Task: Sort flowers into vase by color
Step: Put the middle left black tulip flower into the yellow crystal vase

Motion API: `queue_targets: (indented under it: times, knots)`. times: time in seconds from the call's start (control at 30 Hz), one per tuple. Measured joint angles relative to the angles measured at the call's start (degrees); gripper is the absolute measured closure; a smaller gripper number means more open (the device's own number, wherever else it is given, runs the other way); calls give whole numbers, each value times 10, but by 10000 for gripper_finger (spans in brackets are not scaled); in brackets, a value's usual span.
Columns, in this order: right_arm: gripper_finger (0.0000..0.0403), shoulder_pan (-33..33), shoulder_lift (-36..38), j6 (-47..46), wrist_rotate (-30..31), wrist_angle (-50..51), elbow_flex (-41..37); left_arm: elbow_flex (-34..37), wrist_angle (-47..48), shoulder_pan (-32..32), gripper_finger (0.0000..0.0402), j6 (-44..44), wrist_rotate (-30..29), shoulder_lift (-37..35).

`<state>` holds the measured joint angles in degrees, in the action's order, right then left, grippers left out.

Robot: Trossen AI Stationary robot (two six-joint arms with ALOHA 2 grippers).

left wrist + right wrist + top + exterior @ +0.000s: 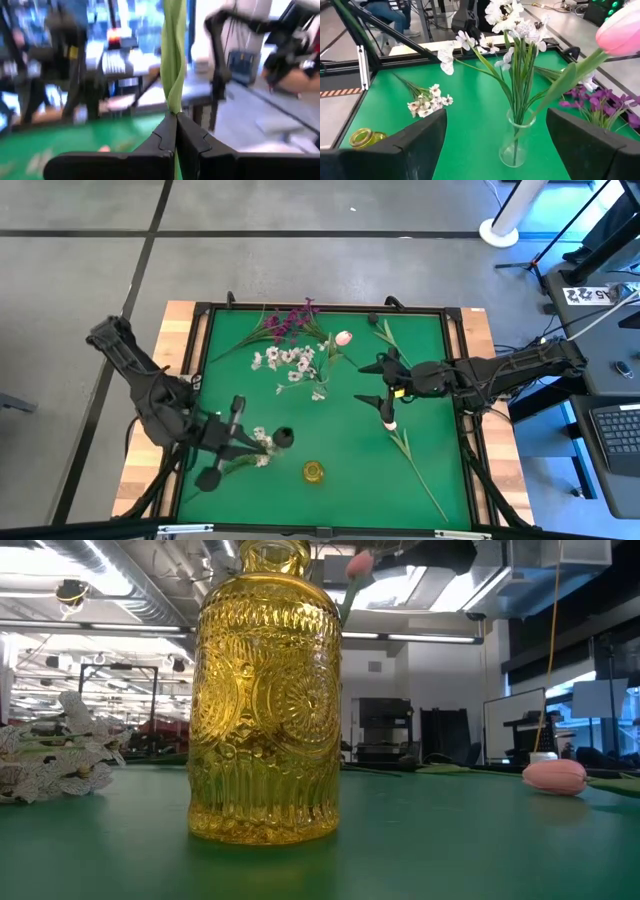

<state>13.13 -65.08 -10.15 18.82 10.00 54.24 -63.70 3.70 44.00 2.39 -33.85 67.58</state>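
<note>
My left gripper is at the table's near left, shut on a green stem that carries a dark flower, above a white blossom sprig; the blossoms lie on the green mat. My right gripper hovers open at the table's middle right and touches nothing. Ahead of it, a clear glass vase holds white flowers. A pink tulip leans on a stem that slants down toward that vase. A second pink tulip lies on the mat just near-side of the right gripper. Magenta sprigs lie by the far edge. A yellow glass vase stands near the front. My left gripper pinches a green stem or leaf of the dark flower between its two shut fingers, only at their free ends. The green strip runs on straight past the fingertips. Whether the stem end is lifted off the mat, I cannot tell.
The held flower's small dark round head shows right beside the white sprig. A loose green stem lies at the far right. The second tulip's long stem runs toward the near right corner. A raised dark frame borders the mat.
</note>
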Motion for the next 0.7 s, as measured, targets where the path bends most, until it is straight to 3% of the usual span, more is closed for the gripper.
queue_targets:
  times: [0.17, 0.33, 0.57, 0.7]
  knots:
    - [63, 0, 0, 0, -18, 0, 0, 0, -118, -5, 401, -91, -2, 62]
    - [63, 11, 10, 0, -43, -10, 0, 0, -188, -5, 401, -130, -1, 124]
    - [63, 48, 31, 6, 8, 3, 0, 5, -205, -21, 401, -98, -3, 148]
    - [63, 62, 32, 16, 33, 6, 0, 64, -308, -44, 401, -89, 6, 146]
